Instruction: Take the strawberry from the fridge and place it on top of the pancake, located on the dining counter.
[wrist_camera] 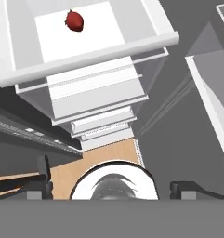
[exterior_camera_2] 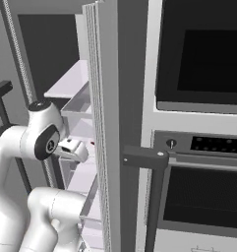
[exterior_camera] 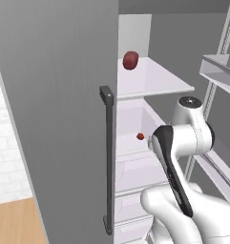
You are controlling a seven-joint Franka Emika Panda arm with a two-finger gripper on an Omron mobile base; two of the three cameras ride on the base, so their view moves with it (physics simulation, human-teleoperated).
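Fridge (exterior_camera: 64,95): right door swung open, left door shut with its dark bar handle (exterior_camera: 107,162) facing the base; white shelves and drawers exposed inside.
Wall oven (exterior_camera_2: 203,123): just beside the fridge, on the far side of the open door; no part in this step.
Arm: reaches into the open fridge, the hand looking down over the drawers.
Upper shelf (exterior_camera: 154,83): carries a dark red apple-like fruit (exterior_camera: 130,60), well above the target; ignore it.
Drawer (wrist_camera: 20,51): white tray inside the fridge, below that shelf, holding the berry.
Strawberry (wrist_camera: 75,20): lies loose on the drawer floor, apart from its walls.
Gripper (wrist_camera: 115,188): jaws spread wide, pinching nothing, well short of the strawberry.
Step in hand: approach. Judged best: centre the jaws over the berry, descend clear of the drawer rim, close gently.
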